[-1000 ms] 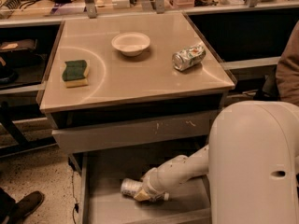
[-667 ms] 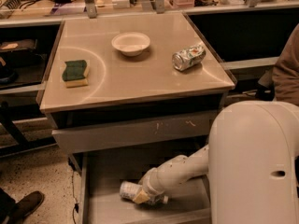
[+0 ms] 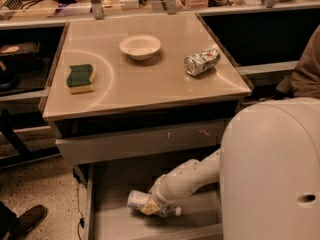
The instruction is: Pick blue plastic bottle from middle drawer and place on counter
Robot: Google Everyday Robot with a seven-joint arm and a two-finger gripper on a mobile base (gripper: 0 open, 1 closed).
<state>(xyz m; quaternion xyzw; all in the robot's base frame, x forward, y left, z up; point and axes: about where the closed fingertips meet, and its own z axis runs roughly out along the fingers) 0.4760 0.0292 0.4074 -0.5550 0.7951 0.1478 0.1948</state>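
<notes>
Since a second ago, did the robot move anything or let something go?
No object visibly moved. The gripper is still down in the middle drawer at the blue plastic bottle, which lies on its side as before. The sponge, bowl and crushed can stay on the counter.

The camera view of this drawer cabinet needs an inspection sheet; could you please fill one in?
Surface: counter, glossy tan with faint curved marks.
Job's things: blue plastic bottle lying on its side in the open middle drawer, not yet on the counter.
Clutter: green sponge, white bowl and crushed can on the counter.
Grippers: hand down in the drawer, at the bottle.
Cables: dark wires on the back bench, upper left.
Surroundings: shoe on the floor, lower left.
</notes>
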